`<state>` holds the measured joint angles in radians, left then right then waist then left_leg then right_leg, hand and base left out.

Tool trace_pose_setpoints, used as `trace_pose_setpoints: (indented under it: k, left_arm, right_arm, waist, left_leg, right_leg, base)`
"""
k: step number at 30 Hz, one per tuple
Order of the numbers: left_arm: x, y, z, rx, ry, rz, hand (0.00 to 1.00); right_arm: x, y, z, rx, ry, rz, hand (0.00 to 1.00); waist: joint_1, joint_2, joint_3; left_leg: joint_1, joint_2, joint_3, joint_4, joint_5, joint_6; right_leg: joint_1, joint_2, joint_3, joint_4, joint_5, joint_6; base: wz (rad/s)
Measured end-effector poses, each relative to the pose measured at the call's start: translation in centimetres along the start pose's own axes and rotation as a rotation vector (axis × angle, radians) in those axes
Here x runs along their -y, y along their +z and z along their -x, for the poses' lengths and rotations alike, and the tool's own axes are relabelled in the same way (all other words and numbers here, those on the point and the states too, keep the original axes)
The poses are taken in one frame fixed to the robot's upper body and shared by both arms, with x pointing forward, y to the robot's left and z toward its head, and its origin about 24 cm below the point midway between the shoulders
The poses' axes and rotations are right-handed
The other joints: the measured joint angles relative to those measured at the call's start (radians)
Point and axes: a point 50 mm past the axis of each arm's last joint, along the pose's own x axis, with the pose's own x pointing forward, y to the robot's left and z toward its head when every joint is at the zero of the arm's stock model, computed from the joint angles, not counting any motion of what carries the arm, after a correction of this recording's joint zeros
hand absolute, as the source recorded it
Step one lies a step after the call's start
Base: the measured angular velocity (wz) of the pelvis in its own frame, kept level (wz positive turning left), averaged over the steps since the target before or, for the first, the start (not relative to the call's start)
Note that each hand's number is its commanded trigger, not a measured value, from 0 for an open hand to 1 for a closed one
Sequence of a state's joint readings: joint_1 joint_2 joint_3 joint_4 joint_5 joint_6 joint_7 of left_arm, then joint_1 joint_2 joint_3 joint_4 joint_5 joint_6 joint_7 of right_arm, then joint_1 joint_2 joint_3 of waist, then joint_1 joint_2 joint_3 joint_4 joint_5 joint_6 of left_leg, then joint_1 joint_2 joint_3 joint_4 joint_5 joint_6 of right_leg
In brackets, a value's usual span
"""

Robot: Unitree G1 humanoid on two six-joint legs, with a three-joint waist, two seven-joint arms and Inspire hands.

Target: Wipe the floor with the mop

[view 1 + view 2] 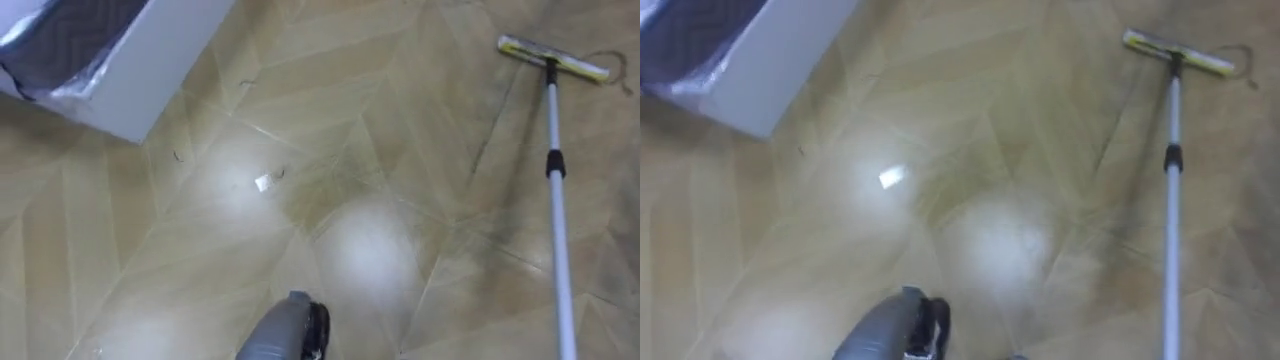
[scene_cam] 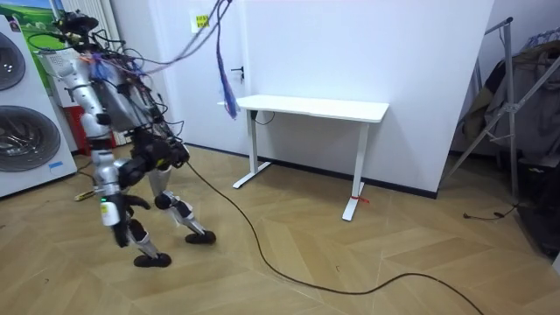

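A mop lies across the wooden floor on my right. Its yellow flat head (image 1: 553, 59) rests on the floor far ahead, and its white pole (image 1: 556, 200) runs from there down past the lower edge of the eye views. The same head (image 1: 1176, 54) and pole (image 1: 1171, 220) show in the right eye view. A grey leg of mine (image 1: 285, 330) comes in at the bottom centre, away from the pole. In the room view I stand bent forward in mid-step near the washing machines, my left hand (image 2: 108, 210) hanging low by my knee.
A white frame corner (image 1: 150, 70) juts in at the upper left. A small pale scrap (image 1: 263, 182) lies on the floor ahead. Washing machines (image 2: 22, 114) stand at the room view's left, a white desk (image 2: 315, 108) by the wall, and a clothes rack (image 2: 516, 96) at the right.
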<state>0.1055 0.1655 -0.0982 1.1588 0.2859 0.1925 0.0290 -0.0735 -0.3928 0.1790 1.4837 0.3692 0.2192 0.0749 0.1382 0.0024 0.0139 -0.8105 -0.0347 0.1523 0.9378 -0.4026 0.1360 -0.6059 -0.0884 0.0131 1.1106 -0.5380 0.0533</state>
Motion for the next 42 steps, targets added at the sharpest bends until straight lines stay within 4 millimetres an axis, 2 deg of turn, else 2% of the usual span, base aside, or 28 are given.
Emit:
trace_pose_setpoints:
  k: [3,5,7,9,10,11,13,14,16,17,18,19,21,22,24,26,28,30,32,33,34,36,37,38,39,40,41,42]
  left_arm:
    - [-0.6,1.5,0.0,0.062,0.025,0.011,0.0]
    - [-0.5,1.8,0.1,0.075,0.039,0.026,0.0]
    - [0.0,1.7,0.1,0.073,0.036,0.035,0.0]
    - [0.0,1.5,0.1,0.066,0.048,0.039,0.0]
    - [0.1,1.8,0.1,0.071,0.049,0.039,0.0]
    - [0.2,2.1,0.1,0.079,0.048,0.044,0.0]
    - [0.4,1.9,0.1,0.066,0.032,0.063,0.0]
    - [0.5,1.6,0.1,0.043,0.022,0.083,0.0]
    - [0.6,1.1,0.1,0.021,0.016,0.067,0.0]
    - [0.6,0.8,0.1,0.01,0.019,0.068,0.0]
    - [0.5,0.3,0.1,-0.001,0.022,0.068,0.0]
    - [0.4,0.1,0.1,-0.005,0.023,0.067,0.0]
    - [-0.3,-0.1,0.1,-0.004,0.039,0.065,0.0]
    - [-0.5,-0.1,0.1,-0.002,0.044,0.064,0.0]
    - [-1.1,-0.5,0.1,0.0,0.048,0.067,0.0]
    - [-1.2,-0.4,0.1,0.0,0.039,0.077,0.0]
    - [-1.2,0.1,0.1,0.013,0.035,0.067,0.0]
    - [-1.6,0.8,0.1,0.046,0.043,0.074,0.0]
    - [-1.7,1.1,0.1,0.06,0.049,0.091,0.0]
    - [-1.6,1.3,0.1,0.068,0.055,0.098,0.0]
    - [-1.4,1.3,0.1,0.07,0.054,0.098,0.0]
    - [-0.4,1.5,0.2,0.072,0.034,0.106,0.0]
    - [0.0,1.5,0.2,0.07,0.026,0.103,0.0]
    - [0.5,1.2,0.2,0.062,0.017,0.105,0.0]
    - [0.7,0.8,0.2,0.048,0.02,0.107,0.0]
    - [0.7,0.8,0.2,0.042,0.023,0.107,0.0]
    - [0.7,0.9,0.2,0.044,0.026,0.107,0.0]
    - [0.7,1.3,0.2,0.052,0.025,0.111,0.0]
  right_arm:
    - [-1.2,-4.6,-0.5,-0.113,0.016,0.032,1.0]
    - [-1.9,-5.2,-0.6,-0.142,0.024,0.076,1.0]
    - [-2.5,-5.4,-0.6,-0.147,0.02,0.142,1.0]
    - [-3.7,-5.5,-0.6,-0.147,0.027,0.206,1.0]
    - [-4.0,-5.5,-0.6,-0.148,0.032,0.205,1.0]
    - [-4.4,-5.6,-0.6,-0.166,0.042,0.195,1.0]
    - [-4.7,-4.9,-0.5,-0.175,0.045,0.174,1.0]
    - [-4.4,-3.7,-0.4,-0.161,0.035,0.156,1.0]
    - [-3.6,-0.6,-0.1,-0.097,0.009,0.135,1.0]
    - [-2.9,1.9,0.3,-0.032,-0.007,0.117,1.0]
    - [-2.3,4.4,0.9,0.04,-0.018,0.096,1.0]
    - [-1.9,5.8,1.3,0.081,-0.025,0.088,1.0]
    - [-1.4,9.5,2.5,0.222,-0.023,0.053,1.0]
    - [-1.2,10.1,2.7,0.256,-0.02,0.04,1.0]
    - [-1.6,10.8,2.9,0.299,0.026,-0.028,1.0]
    - [-1.6,9.6,2.4,0.271,0.065,-0.076,1.0]
    - [-1.3,7.4,1.6,0.217,0.08,-0.088,1.0]
    - [-0.6,3.0,0.5,0.104,0.056,-0.057,1.0]
    - [-0.3,-0.7,-0.1,0.003,0.037,-0.031,1.0]
    - [-0.4,-3.0,-0.4,-0.057,0.032,-0.024,1.0]
    - [-0.6,-4.1,-0.5,-0.084,0.032,-0.02,1.0]
    - [-1.2,-6.6,-0.6,-0.146,0.031,0.007,1.0]
    - [-1.4,-7.0,-0.6,-0.155,0.03,0.017,1.0]
    - [-2.0,-7.5,-0.6,-0.169,0.031,0.046,1.0]
    - [-3.0,-7.8,-0.7,-0.182,0.04,0.071,1.0]
    - [-3.5,-8.0,-0.7,-0.189,0.047,0.079,1.0]
    - [-4.5,-7.8,-0.6,-0.192,0.064,0.095,1.0]
    - [-4.9,-7.3,-0.6,-0.192,0.071,0.095,1.0]
  waist:
    - [-0.021,0.033,-0.005]
    - [-0.027,0.042,-0.0012]
    - [-0.046,0.062,0.0036]
    - [-0.085,0.06,0.0025]
    - [-0.093,0.062,0.0019]
    - [-0.101,0.062,0.0022]
    - [-0.102,0.061,0.0023]
    - [-0.102,0.056,0.0038]
    - [-0.084,0.038,0.0081]
    - [-0.058,0.02,0.0119]
    - [-0.036,0.004,0.0114]
    - [-0.028,-0.001,0.0097]
    - [-0.01,-0.019,0.0168]
    - [-0.004,-0.025,0.0157]
    - [0.004,-0.033,0.0058]
    - [0.005,-0.035,0.0049]
    - [0.004,-0.034,0.0044]
    - [-0.008,-0.026,0.0013]
    - [-0.023,-0.007,-0.0084]
    - [-0.026,0.006,-0.01]
    - [-0.028,0.012,-0.01]
    - [-0.03,0.042,-0.002]
    - [-0.033,0.051,-0.0008]
    - [-0.044,0.065,-0.0009]
    - [-0.055,0.063,0.0018]
    - [-0.062,0.06,0.0039]
    - [-0.08,0.053,0.0049]
    - [-0.08,0.054,0.0033]
  left_leg:
    - [0.049,-0.02,-0.041,-0.028,-0.034,-0.002]
    - [0.079,-0.03,-0.079,-0.057,-0.038,-0.009]
    - [0.121,-0.032,-0.134,-0.086,-0.042,-0.025]
    - [0.143,-0.05,-0.195,-0.088,-0.06,-0.058]
    - [0.141,-0.051,-0.196,-0.077,-0.065,-0.067]
    - [0.138,-0.051,-0.192,-0.055,-0.068,-0.072]
    - [0.125,-0.047,-0.187,0.006,-0.071,-0.083]
    - [0.106,-0.044,-0.187,0.073,-0.069,-0.087]
    - [0.06,-0.025,-0.173,0.195,-0.045,-0.128]
    - [0.023,-0.002,-0.151,0.281,-0.01,-0.155]
    - [-0.015,0.011,-0.135,0.336,0.019,-0.159]
    - [-0.034,0.015,-0.135,0.332,0.014,-0.159]
    - [-0.103,0.019,-0.126,0.163,0.014,-0.15]
    - [-0.116,0.016,-0.126,0.099,0.02,-0.155]
    - [-0.102,-0.008,-0.119,-0.044,0.122,-0.102]
    - [-0.069,-0.012,-0.097,-0.055,0.107,-0.061]
    - [-0.039,-0.015,-0.062,-0.056,0.076,-0.037]
    - [-0.001,-0.031,-0.033,-0.057,0.042,-0.014]
    - [0.021,-0.034,-0.025,-0.055,0.012,-0.004]
    - [0.036,-0.033,-0.027,-0.054,-0.01,-0.003]
    - [0.043,-0.033,-0.031,-0.056,-0.018,-0.001]
    - [0.066,-0.032,-0.074,-0.071,-0.03,-0.009]
    - [0.075,-0.032,-0.086,-0.078,-0.031,-0.012]
    - [0.091,-0.032,-0.116,-0.084,-0.036,-0.023]
    - [0.11,-0.034,-0.136,-0.082,-0.046,-0.039]
    - [0.116,-0.035,-0.142,-0.076,-0.054,-0.049]
    - [0.124,-0.031,-0.144,-0.063,-0.07,-0.063]
    - [0.127,-0.024,-0.138,-0.044,-0.079,-0.078]
  right_leg:
    - [-0.065,0.004,0.023,0.088,0.105,-0.005]
    - [-0.147,0.014,0.027,0.065,0.081,-0.009]
    - [-0.174,0.033,-0.004,-0.071,0.078,-0.019]
    - [-0.151,0.049,-0.027,-0.253,0.131,-0.033]
    - [-0.145,0.037,-0.045,-0.245,0.145,-0.043]
    - [-0.139,0.016,-0.08,-0.221,0.129,-0.066]
    - [-0.12,-0.013,-0.125,-0.187,0.089,-0.082]
    - [-0.11,-0.023,-0.15,-0.153,0.052,-0.09]
    - [-0.103,-0.031,-0.167,-0.098,0.001,-0.102]
    - [-0.103,-0.03,-0.167,-0.067,-0.026,-0.11]
    - [-0.102,-0.029,-0.167,-0.049,-0.042,-0.119]
    - [-0.1,-0.027,-0.167,-0.046,-0.047,-0.122]
    - [-0.087,-0.003,-0.127,-0.058,-0.057,-0.119]
    - [-0.083,0.007,-0.109,-0.067,-0.059,-0.115]
    - [-0.033,0.021,-0.054,-0.125,-0.072,-0.087]
    - [0.007,0.017,-0.035,-0.159,-0.072,-0.068]
    - [0.022,-0.009,-0.038,-0.141,-0.054,-0.033]
    - [0.035,-0.035,-0.045,-0.106,-0.03,0.006]
    - [0.024,-0.043,-0.041,-0.056,0.013,0.01]
    - [-0.005,-0.044,-0.036,0.001,0.058,0.01]
    - [-0.023,-0.044,-0.032,0.024,0.071,0.006]
    - [-0.131,-0.028,-0.021,0.021,0.063,0.001]
    - [-0.153,-0.027,-0.029,-0.008,0.063,0.0]
    - [-0.18,-0.016,-0.032,-0.109,0.068,-0.007]
    - [-0.187,-0.004,-0.034,-0.217,0.093,-0.018]
    - [-0.19,0.002,-0.036,-0.229,0.128,-0.021]
    - [-0.177,0.001,-0.048,-0.218,0.145,-0.039]
    - [-0.171,0.003,-0.063,-0.203,0.138,-0.055]
  base:
    - [-0.63]
    - [-1.2]
    - [-1.2]
    - [-0.51]
    - [0.21]
    - [0.6]
    - [0.7]
    - [0.73]
    - [0.47]
    - [0.06]
    - [0.06]
    - [0.19]
    - [0.41]
    - [0.47]
    - [0.41]
    - [0.25]
    - [0.04]
    - [-0.04]
    - [-0.15]
    - [-0.32]
    - [-0.55]
    - [-0.81]
    - [-0.83]
    - [-0.73]
    - [-0.63]
    - [-0.25]
    - [0.05]
    - [0.12]
